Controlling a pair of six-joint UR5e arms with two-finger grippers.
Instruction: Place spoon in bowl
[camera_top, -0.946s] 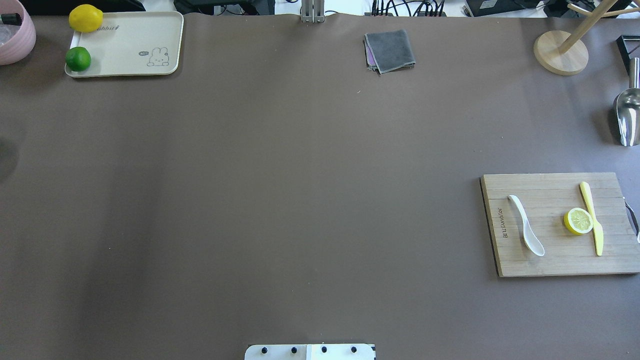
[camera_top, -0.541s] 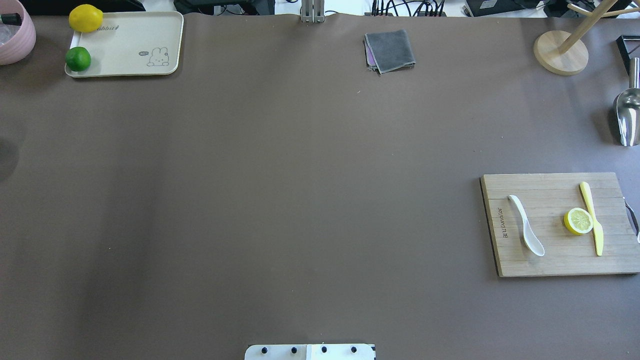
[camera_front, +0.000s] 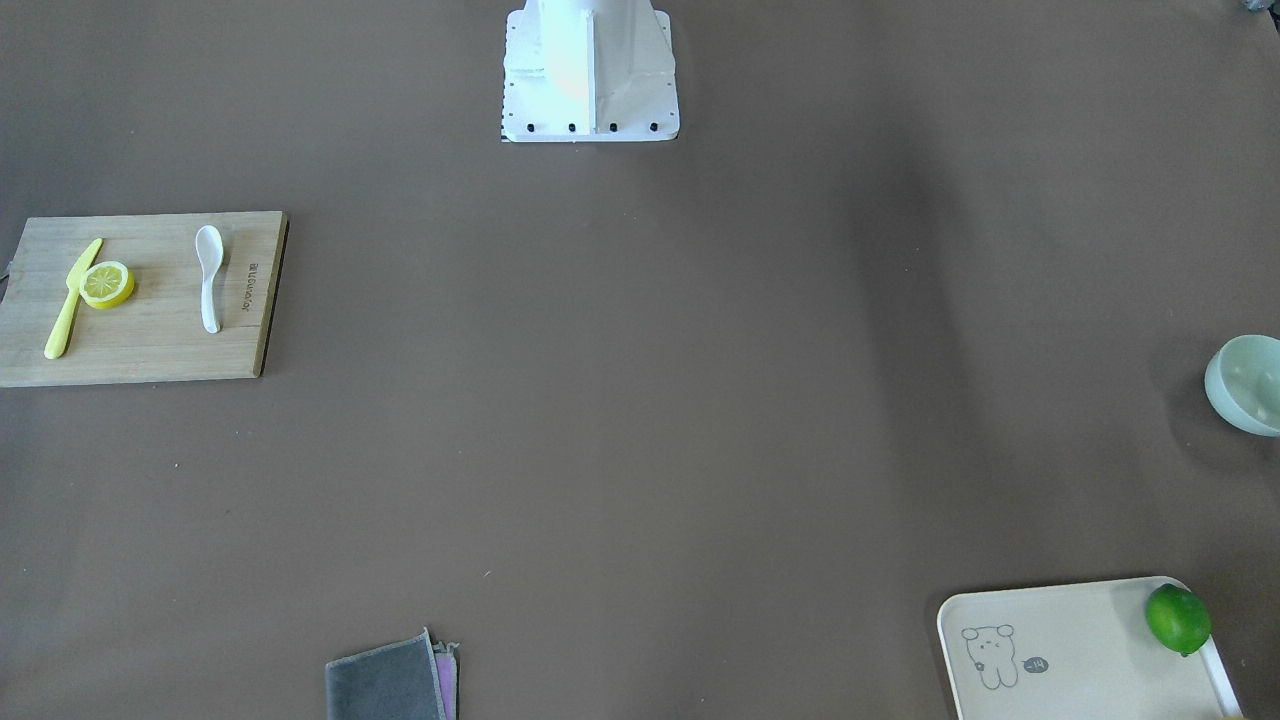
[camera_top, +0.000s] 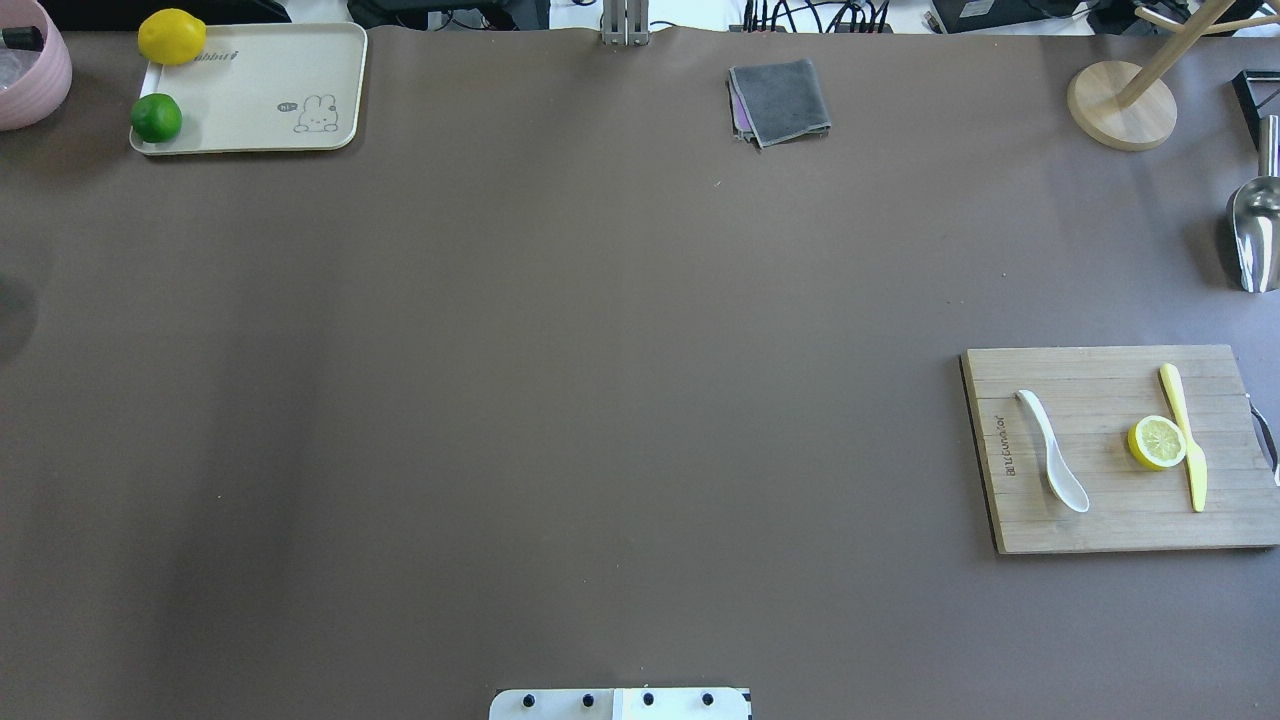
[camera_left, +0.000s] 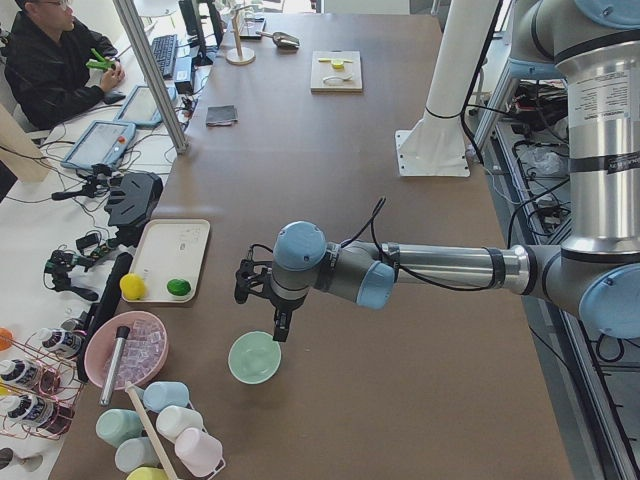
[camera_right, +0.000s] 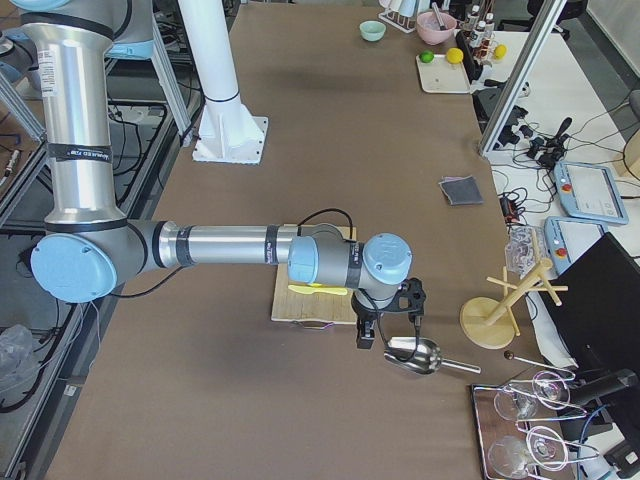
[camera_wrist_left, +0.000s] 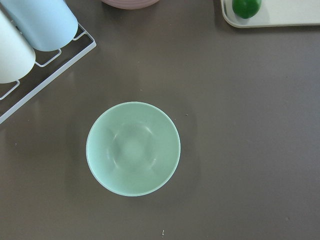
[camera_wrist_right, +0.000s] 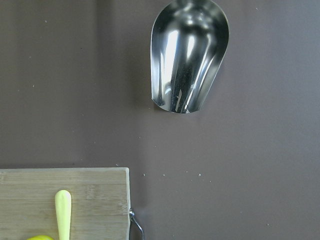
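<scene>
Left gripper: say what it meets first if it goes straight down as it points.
Likely the bowl: the left gripper hangs over it, and the wrist view looks straight down into it.

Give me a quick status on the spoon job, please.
Left gripper above bowl, right gripper near metal scoop; open or shut, cannot tell. Spoon lies on cutting board, untouched. Lemon half and yellow knife apart from it.

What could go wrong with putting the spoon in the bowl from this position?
1. The spoon lies flat on the cutting board at the robot's right end, while the bowl stands at the far left end: a long carry, perhaps a hand-over, where the glossy spoon may slip.
2. The left pincer hangs over the bowl and may block the drop.
</scene>
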